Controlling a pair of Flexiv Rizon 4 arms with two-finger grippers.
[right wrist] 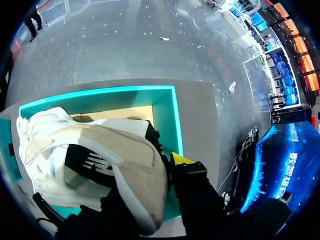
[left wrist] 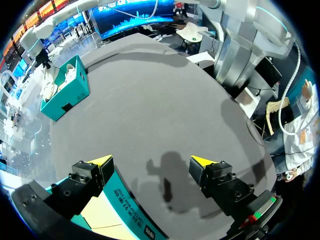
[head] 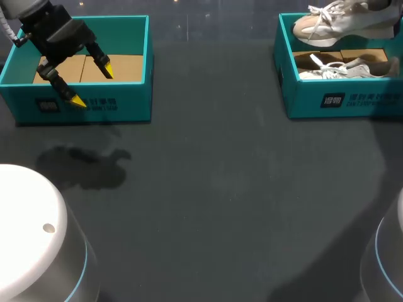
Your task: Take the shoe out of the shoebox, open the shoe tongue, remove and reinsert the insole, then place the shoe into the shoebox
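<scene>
A beige and white shoe (head: 334, 25) hangs above the teal shoebox (head: 334, 100) at the table's far right, heel towards my right arm. In the right wrist view my right gripper (right wrist: 165, 160) is shut on the shoe (right wrist: 100, 155) at its heel collar. One yellow fingertip (right wrist: 180, 159) shows outside the heel; the other is hidden by the shoe. A second white shoe (head: 343, 68) lies inside that box. My left gripper (head: 93, 85) stands open and holds nothing, over the front wall of a second teal box (head: 126, 107) at the far left.
The left box (left wrist: 125, 205) shows only a cardboard floor (head: 126, 66). In the left wrist view, the dark table (left wrist: 160, 100) stretches between the two boxes, with the right shoebox (left wrist: 65, 92) far ahead of the open fingers.
</scene>
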